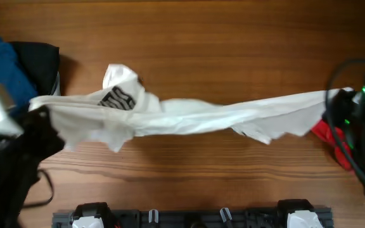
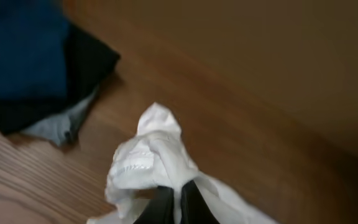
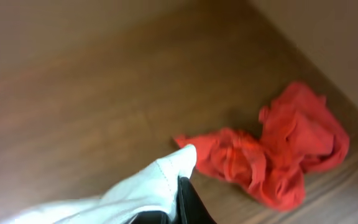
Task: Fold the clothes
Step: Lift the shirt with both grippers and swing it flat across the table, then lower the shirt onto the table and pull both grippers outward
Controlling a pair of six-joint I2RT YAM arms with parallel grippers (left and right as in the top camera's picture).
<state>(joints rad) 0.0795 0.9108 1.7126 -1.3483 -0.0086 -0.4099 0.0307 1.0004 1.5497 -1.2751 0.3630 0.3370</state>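
A white T-shirt [image 1: 195,117] with a black print is stretched in a long band across the table, held in the air between both arms. My left gripper [image 1: 40,113] is shut on its left end; the pinched cloth [image 2: 148,158] bunches above the black fingers [image 2: 178,202]. My right gripper [image 1: 342,104] is shut on its right end; a white hem [image 3: 160,180] sticks out beside the black finger [image 3: 185,199].
A red garment [image 3: 278,152] lies crumpled on the wood under the right arm and shows in the overhead view [image 1: 328,136]. A pile of blue [image 1: 2,66] and black [image 1: 40,63] clothes lies at the far left and shows in the left wrist view [image 2: 36,62].
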